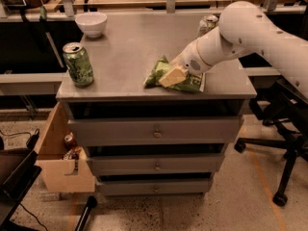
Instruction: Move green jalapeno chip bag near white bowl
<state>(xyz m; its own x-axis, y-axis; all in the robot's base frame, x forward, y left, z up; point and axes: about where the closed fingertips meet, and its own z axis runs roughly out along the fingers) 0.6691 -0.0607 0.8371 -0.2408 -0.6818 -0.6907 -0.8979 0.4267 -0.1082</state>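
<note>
Grey metal bench (130,47) over a stack of drawers (156,129), wooden worktops behind: at far left an open cardboard box (57,162) sits beside the drawers with a red can (70,139) inside it. Above it, at the bench's front-left corner, a green soda can (78,64) stands upright, and the white bowl (91,23) sits at the back-left corner, well apart from the other things. Right of centre, near the front edge, the green jalapeno chip bag (156,73) lies flat, its long axis running roughly along that edge. The claw (173,76) of the robot's single white arm (250,30) is down on the bag's middle, reaching in from the right (whether the claw is clenched on the bag or merely resting released on it cannot be told). From the claw the bowl lies back and to the left, diagonally across the bench, so the carry would likely run that way, passing behind the soda can rather than over it. A second can (208,24) peeks out behind the arm, and an office chair (288,143) stands at far right. No brand or lettering can be read on bag, cans or bowl.
</note>
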